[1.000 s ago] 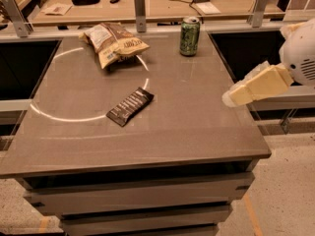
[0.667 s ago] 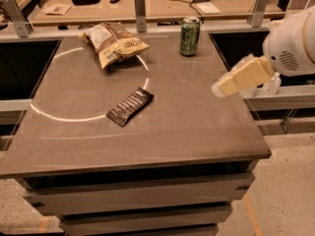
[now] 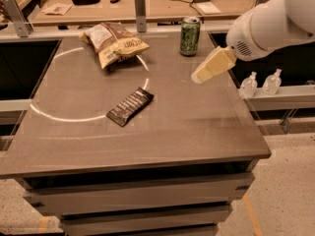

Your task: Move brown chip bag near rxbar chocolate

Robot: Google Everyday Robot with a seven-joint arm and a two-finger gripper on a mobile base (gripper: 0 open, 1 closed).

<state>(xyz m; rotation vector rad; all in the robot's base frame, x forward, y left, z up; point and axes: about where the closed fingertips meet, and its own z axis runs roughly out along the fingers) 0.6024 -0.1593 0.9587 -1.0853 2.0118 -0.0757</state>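
The bag (image 3: 114, 42) lies near the far left corner of the bench (image 3: 197, 127), and the bar (image 3: 130, 106) sits mid-bench, well apart from it. The gripper (image 3: 198, 77) hangs toward the right edge, near the can (image 3: 189, 36). I cannot tell whether it is wide or narrow.

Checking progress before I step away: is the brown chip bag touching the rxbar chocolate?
No, bare table separates the brown chip bag from the rxbar chocolate, and the gripper hovers near the green can.

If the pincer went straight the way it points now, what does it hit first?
Probably the bare tabletop: the pincer hovers above it on the right of the view, angled down-left. In the image that line heads toward the rxbar chocolate, but depth is unclear.
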